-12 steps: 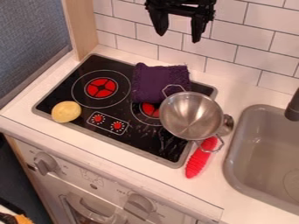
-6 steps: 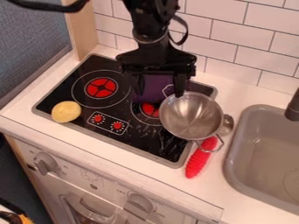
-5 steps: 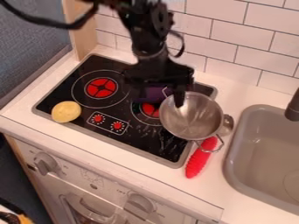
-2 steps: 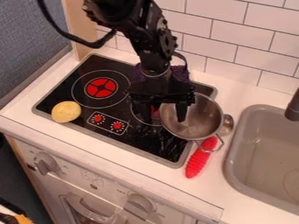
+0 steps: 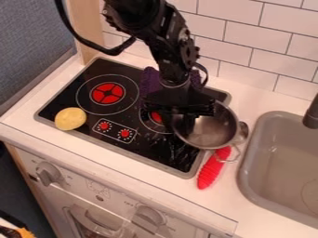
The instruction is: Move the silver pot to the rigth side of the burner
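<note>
A white counter (image 5: 217,211) is seen at a slant, with a black hob (image 5: 168,155) set into it. On the hob, two red-centred burners are shown; the left one (image 5: 109,93) is left uncovered, and the right one (image 5: 155,117) is partly hidden by the gripper (image 5: 182,128) and the pot (image 5: 214,132). The pot is placed over the hob's right edge, partly above the counter. Its left rim is pinched by the gripper, whose fingers are brought close together.

A yellow thing (image 5: 70,119) is set at the hob's front left corner. A purple cloth (image 5: 149,80) is laid at the back, partly covered by the arm (image 5: 173,58). A red ridged thing (image 5: 211,172) is seen in front of the pot, and a small metal thing (image 5: 243,131) just beside its right side.

At the right, a grey sink (image 5: 245,172) is sunk into the counter, overhung by a dark tap (image 5: 312,115). The room is closed off behind by white tiles (image 5: 279,28) and at the left by a blue-grey wall (image 5: 31,37) and a wooden post (image 5: 87,28). Below, knobs are mounted on a pale front (image 5: 84,188).
</note>
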Controlling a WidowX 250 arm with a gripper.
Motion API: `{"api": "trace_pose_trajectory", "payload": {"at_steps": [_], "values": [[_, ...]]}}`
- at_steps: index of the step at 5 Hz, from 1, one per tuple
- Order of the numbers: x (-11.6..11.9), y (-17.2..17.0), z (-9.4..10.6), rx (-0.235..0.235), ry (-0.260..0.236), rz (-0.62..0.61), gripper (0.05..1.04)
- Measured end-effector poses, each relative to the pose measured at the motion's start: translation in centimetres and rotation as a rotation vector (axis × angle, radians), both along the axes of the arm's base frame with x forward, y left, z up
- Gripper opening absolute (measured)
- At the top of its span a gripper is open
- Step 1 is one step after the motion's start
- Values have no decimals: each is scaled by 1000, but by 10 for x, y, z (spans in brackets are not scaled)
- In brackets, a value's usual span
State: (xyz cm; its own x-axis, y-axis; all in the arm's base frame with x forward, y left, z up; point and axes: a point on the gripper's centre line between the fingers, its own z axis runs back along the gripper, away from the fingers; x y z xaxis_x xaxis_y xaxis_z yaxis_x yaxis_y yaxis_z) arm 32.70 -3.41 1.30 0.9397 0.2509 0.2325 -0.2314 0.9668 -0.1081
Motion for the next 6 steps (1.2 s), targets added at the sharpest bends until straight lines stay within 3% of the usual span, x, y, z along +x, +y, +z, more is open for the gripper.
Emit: {"api": "trace_pose_trajectory", "payload": {"at_steps": [2, 4, 5, 6], "values": [[-4, -5, 8, 12, -25, 7, 120], [-16, -12, 20, -37, -50, -18, 89], [-9, 3, 50, -47, -140, 16, 89], [-3, 29, 71, -27, -176, 77, 89]]}}
